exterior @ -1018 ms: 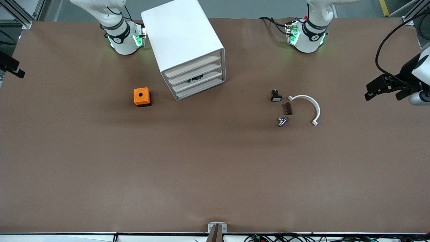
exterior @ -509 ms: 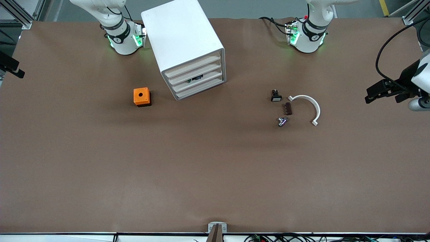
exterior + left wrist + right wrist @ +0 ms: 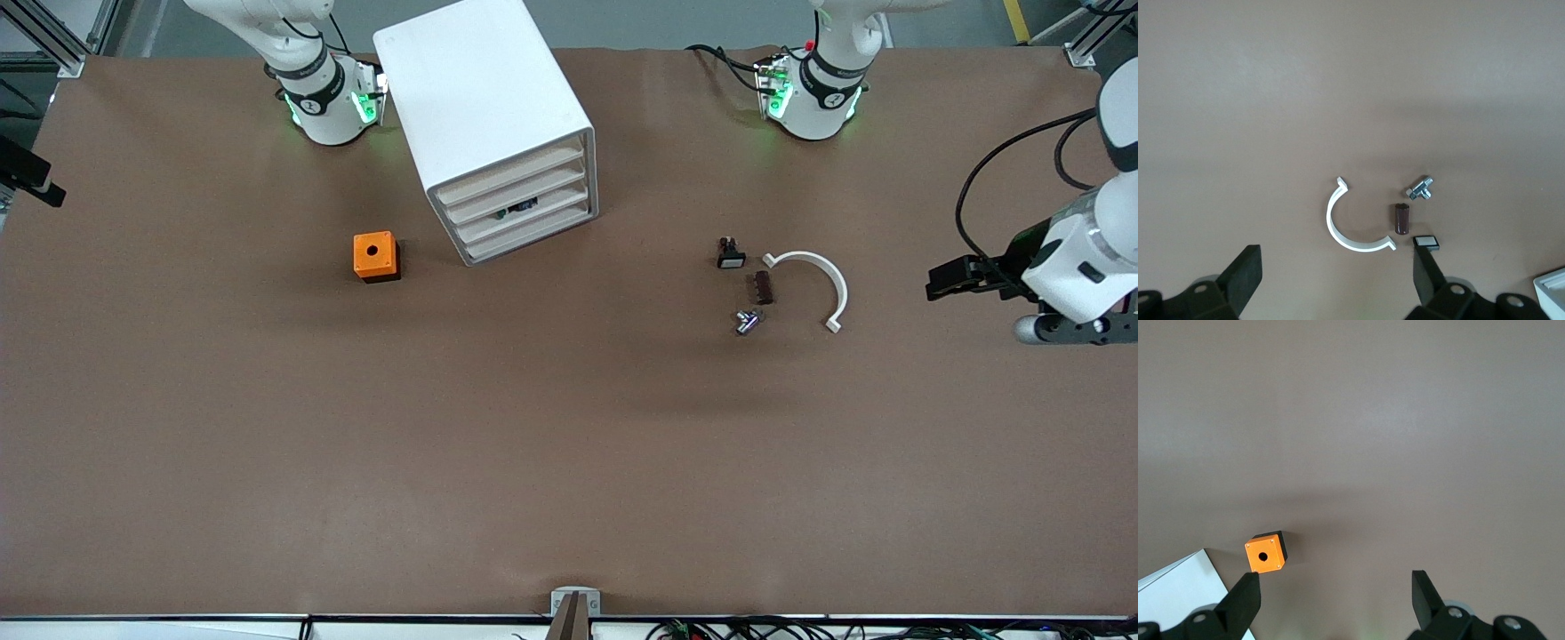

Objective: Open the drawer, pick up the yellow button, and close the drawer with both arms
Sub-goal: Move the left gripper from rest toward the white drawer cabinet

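A white cabinet (image 3: 498,124) stands on the brown table (image 3: 444,444) near the right arm's base, its top drawer (image 3: 511,173) shut. An orange cube (image 3: 375,256) sits beside it. The left gripper (image 3: 933,286) hangs over the table's edge at the left arm's end, near a white curved piece (image 3: 822,277) and three small parts.

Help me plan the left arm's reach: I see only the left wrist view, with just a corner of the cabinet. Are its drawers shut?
Observer: Yes. All four fronts of the cabinet sit flush, the top drawer included.
Operator: What else stands by it?
Observer: An orange cube with a round hole, beside it toward the right arm's end.
Operator: My left gripper is open over the table, by the white clip. And the right gripper?
Observer: The right gripper is open too, over the table at the right arm's end, with that cube in its camera's view.
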